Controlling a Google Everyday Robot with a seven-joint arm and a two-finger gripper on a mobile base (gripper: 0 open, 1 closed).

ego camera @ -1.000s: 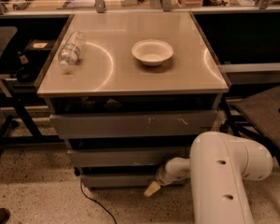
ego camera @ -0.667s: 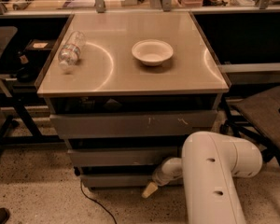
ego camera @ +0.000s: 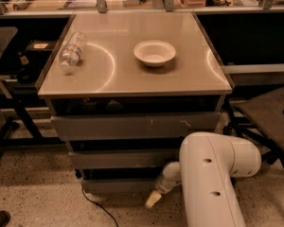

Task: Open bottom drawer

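Observation:
Three grey drawer fronts sit under the tan table top [ego camera: 132,74]. The widest, scratched one [ego camera: 132,126] is on top, the mid-sized one [ego camera: 120,159] is below it, and the slim bottom drawer [ego camera: 118,186] is lowest, near the floor. My white arm [ego camera: 213,174] reaches down from the lower right. The gripper [ego camera: 154,198] is at the right end of the bottom drawer front, low by the floor, with a cream fingertip showing.
A clear plastic bottle [ego camera: 72,49] lies on the table's left side and a white bowl [ego camera: 155,52] stands near its middle. A black cable [ego camera: 97,205] runs on the speckled floor. A chair [ego camera: 270,117] is at the right, dark frames at the left.
My arm has shifted left and the gripper has moved left along the bottom drawer's front. The bottom drawer has slid out slightly.

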